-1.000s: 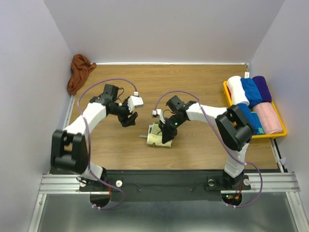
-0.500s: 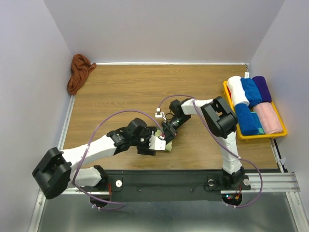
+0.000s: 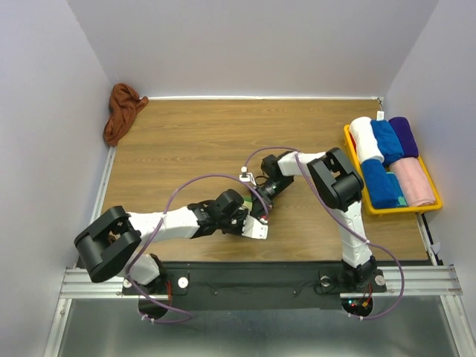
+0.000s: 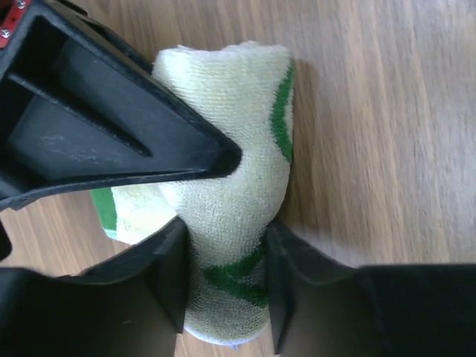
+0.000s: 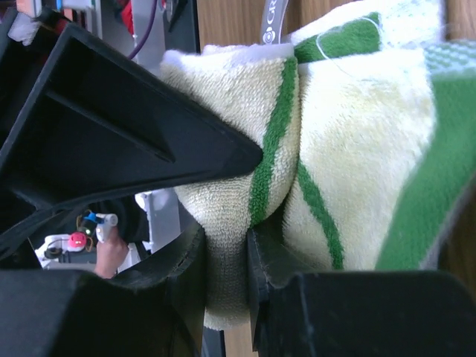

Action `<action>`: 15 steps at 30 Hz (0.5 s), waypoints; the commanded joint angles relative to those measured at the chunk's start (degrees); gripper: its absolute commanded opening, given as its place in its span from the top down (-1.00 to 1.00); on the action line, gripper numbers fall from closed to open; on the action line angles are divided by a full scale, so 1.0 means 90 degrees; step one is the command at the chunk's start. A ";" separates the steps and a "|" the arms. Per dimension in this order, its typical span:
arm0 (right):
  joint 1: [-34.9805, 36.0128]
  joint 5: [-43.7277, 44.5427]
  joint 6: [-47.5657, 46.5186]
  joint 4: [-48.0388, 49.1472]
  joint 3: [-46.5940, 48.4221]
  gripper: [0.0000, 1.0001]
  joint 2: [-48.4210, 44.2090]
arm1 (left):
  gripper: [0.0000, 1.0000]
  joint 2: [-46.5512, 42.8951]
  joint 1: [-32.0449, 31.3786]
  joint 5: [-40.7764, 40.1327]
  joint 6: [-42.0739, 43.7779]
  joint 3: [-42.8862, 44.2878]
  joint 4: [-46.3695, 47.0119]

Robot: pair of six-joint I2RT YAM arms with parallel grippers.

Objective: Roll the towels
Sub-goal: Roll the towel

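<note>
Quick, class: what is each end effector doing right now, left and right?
Left end effector: closed on the cream towel.
Right end effector: closed on the same cream towel.

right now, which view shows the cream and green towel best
Left wrist: the cream and green towel lies there as a roll on the table, the left gripper clamped around it. Right wrist shows a close-up fold pinched in the right gripper and more of the towel beside it. From the top, the arms hide almost all of it.

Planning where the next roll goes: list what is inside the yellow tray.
The yellow tray holds a white roll, blue roll, purple roll, second blue roll and pink roll. Its floor beneath them is hidden.
</note>
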 commanded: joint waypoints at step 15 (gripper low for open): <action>-0.1363 0.1122 0.0135 -0.0202 0.1000 -0.89 -0.1459 | 0.78 0.1772 0.0751 0.2312 -0.0973 0.2299 -0.3172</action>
